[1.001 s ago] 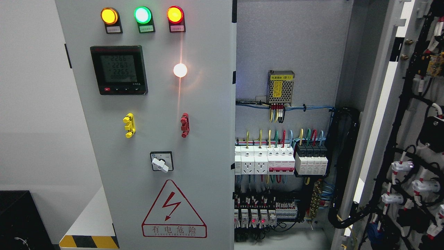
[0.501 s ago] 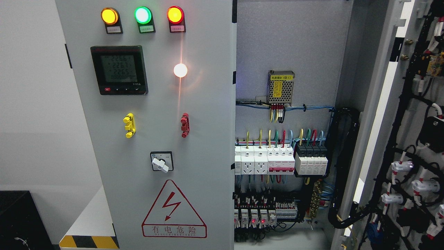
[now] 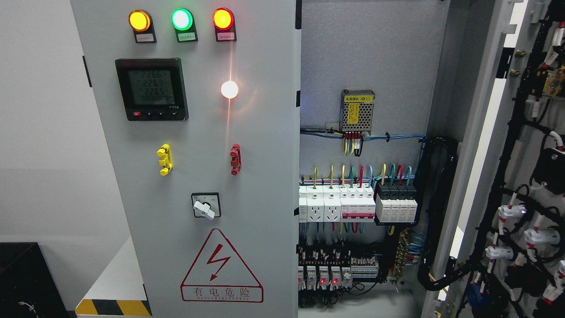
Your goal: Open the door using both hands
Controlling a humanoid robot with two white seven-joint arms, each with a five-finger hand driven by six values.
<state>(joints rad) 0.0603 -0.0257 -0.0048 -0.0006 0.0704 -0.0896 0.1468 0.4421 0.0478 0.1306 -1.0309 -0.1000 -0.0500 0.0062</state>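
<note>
A grey electrical cabinet fills the head view. Its left door (image 3: pixel 247 185) stands shut, carrying three indicator lamps (image 3: pixel 181 19), a digital meter (image 3: pixel 151 88), a lit white lamp (image 3: pixel 229 89), yellow (image 3: pixel 164 159) and red (image 3: pixel 235 159) switch handles, a rotary selector (image 3: pixel 205 205) and a red warning triangle (image 3: pixel 220 267). The right door (image 3: pixel 516 176) is swung wide open at the picture's right, its inner side covered in black wiring. The open half shows breakers (image 3: pixel 357 203) and coloured wires. Neither of my hands nor arms shows.
A small power supply (image 3: pixel 357 110) hangs on the cabinet's back panel. Terminal blocks (image 3: pixel 335 269) sit low inside. A black box (image 3: pixel 26 282) stands at the lower left, beside a base with yellow-black hazard stripes (image 3: pixel 112 308). A plain white wall is at the left.
</note>
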